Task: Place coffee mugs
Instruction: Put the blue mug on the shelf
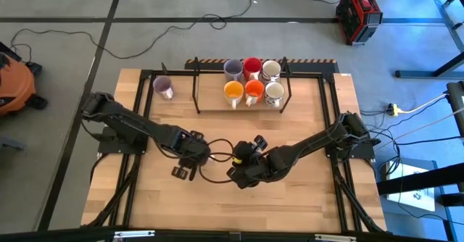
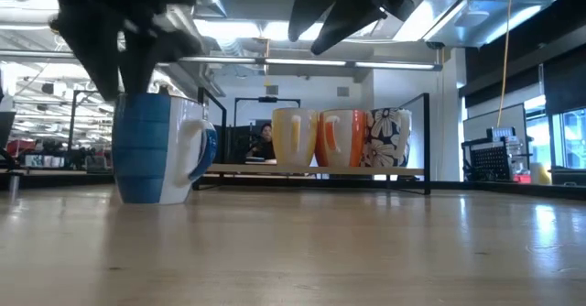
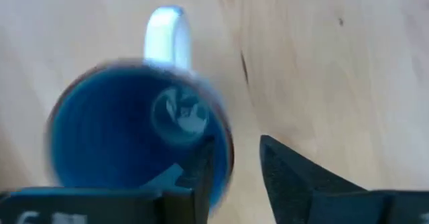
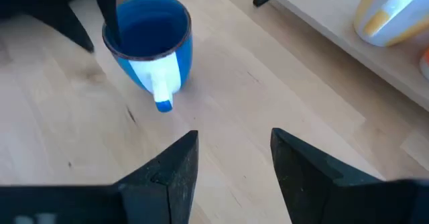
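Wooden table (image 1: 304, 198): pale plank top in a dark frame, bearing both arms and all the mugs.

Shelf (image 1: 210, 104): low wooden riser at the far edge of the table. Six mugs stand on it in two rows of three.

Left arm: reaches in from the table's left edge toward the middle. Left gripper (image 3: 238, 177) sits over the blue mug (image 4: 149, 44), one finger (image 3: 201, 177) inside the rim and the other just outside the wall; jaws slightly apart, and whether they pinch the wall cannot be told.

Right arm: reaches in from the right edge toward the middle. Right gripper (image 4: 231, 163) hovers near the blue mug, jaws apart with nothing between them.

Blue mug: upright on the table top near the centre, white handle pointing toward the right gripper. A pale mark shows on the inside bottom; not legible.

Mugs on shelf, back row: lilac mug (image 1: 232, 69), red mug (image 1: 251, 67), cream mug (image 1: 270, 69).

Mugs on shelf, front row: yellow-orange mug (image 1: 233, 91), orange mug (image 1: 254, 90), white mug (image 1: 274, 92). In the low view the white one carries a dark flower pattern.

Second lilac mug (image 1: 163, 88): upright on the table, left of the shelf, apart from the rest.

No readable brand or writing on any item.
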Robot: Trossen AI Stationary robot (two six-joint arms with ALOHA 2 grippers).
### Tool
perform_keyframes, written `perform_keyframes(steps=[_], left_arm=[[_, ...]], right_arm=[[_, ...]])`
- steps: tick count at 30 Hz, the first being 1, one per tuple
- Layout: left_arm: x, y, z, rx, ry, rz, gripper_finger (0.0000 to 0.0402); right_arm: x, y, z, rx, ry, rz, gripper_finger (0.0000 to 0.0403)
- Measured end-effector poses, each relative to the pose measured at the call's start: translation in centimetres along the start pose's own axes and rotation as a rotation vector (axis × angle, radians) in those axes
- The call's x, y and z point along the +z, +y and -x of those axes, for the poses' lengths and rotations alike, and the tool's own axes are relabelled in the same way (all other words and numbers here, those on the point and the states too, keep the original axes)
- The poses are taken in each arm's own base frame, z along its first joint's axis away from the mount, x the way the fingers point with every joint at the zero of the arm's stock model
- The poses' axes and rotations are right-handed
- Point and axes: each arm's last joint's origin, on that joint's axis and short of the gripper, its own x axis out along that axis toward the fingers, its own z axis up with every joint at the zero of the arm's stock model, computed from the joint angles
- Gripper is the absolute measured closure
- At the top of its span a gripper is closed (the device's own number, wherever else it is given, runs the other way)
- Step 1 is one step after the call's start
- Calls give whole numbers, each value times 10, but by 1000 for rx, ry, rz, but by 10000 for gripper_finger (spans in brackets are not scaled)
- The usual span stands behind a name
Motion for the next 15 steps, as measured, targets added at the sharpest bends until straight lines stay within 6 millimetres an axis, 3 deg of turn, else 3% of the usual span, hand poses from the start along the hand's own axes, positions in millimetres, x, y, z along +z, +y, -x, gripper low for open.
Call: perform_keyframes(steps=[5,10,15], left_arm=[[-14,0,57,46,-74,54,274],[-49,-8,116,21,-314,133,272],[-94,-14,142,27,-488,269,272]], right_arm=[[4,2,-1,27,-23,-15,228],[28,12,-11,232,-65,-45,228],[55,8,-26,352,-139,-66,228]])
